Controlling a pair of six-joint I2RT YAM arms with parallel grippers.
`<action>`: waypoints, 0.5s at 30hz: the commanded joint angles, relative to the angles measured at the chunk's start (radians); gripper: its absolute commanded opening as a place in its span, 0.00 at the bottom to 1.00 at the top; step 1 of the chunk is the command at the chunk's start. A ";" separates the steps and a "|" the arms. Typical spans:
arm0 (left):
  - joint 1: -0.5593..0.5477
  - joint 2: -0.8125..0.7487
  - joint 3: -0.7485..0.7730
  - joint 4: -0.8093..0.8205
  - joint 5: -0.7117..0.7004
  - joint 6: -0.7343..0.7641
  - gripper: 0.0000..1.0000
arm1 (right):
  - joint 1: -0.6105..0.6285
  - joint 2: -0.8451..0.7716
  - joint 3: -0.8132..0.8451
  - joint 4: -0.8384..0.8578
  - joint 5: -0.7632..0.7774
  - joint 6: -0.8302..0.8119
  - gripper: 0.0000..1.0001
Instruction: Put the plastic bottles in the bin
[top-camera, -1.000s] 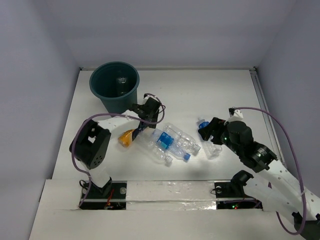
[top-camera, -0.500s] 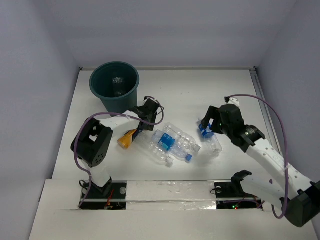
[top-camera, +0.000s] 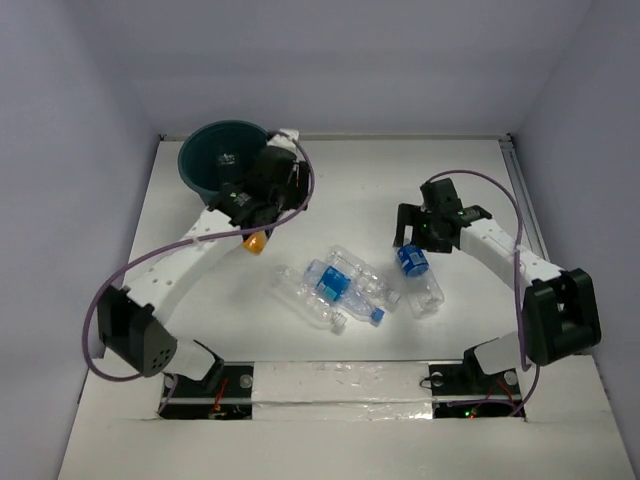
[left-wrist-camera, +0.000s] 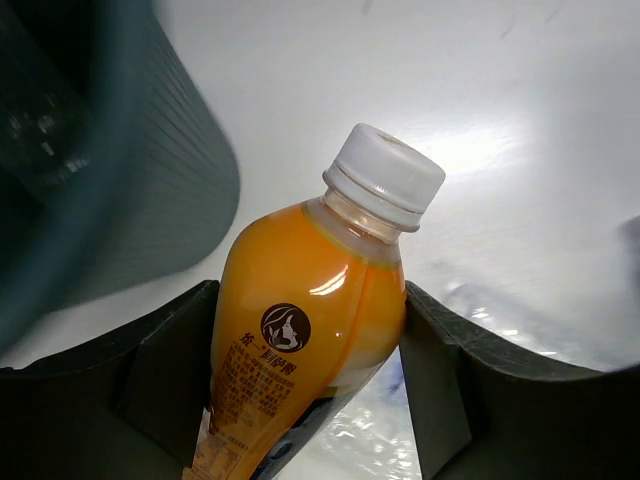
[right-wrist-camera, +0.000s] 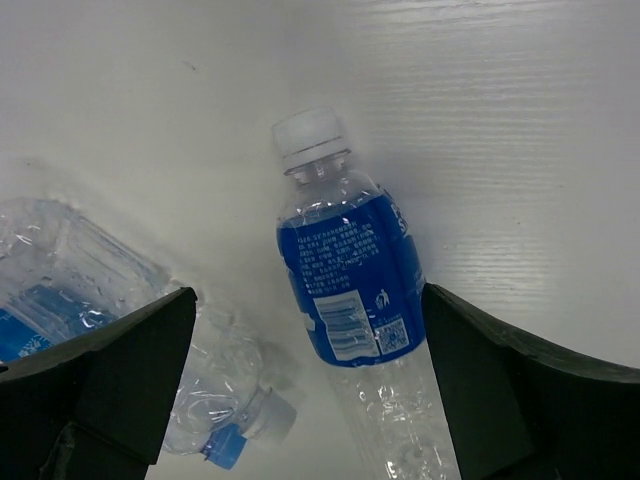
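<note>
The white tabletop (top-camera: 350, 180) carries everything. The bin (top-camera: 195, 165) stands at its far left corner, so the bottles must go that way.

The left arm (top-camera: 180, 262) reaches up next to the bin. Its fingers (left-wrist-camera: 170, 350) are partly closed and squeeze the orange bottle (left-wrist-camera: 305, 310) from 2 sides so it cannot slip. The bottle hangs off the tabletop, just beside the bin wall and not over the opening yet. I think it must go over the rim next.

The right arm (top-camera: 500, 245) is over the right side. Its fingers (right-wrist-camera: 130, 360) are spread wide, 1 on each side of the blue bottle (right-wrist-camera: 345, 270), which lies flat. They look ready to pinch it.

The clear bottles (top-camera: 335, 285) lie in a heap near the middle.
</note>
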 joint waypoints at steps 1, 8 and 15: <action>0.010 -0.098 0.163 -0.031 0.073 -0.017 0.32 | -0.013 0.052 0.046 -0.021 -0.054 -0.054 1.00; 0.160 -0.098 0.446 0.028 0.273 -0.070 0.32 | -0.043 0.177 0.032 -0.014 -0.020 -0.078 0.99; 0.337 -0.046 0.486 0.182 0.262 -0.122 0.33 | -0.043 0.232 0.055 -0.024 -0.042 -0.085 0.82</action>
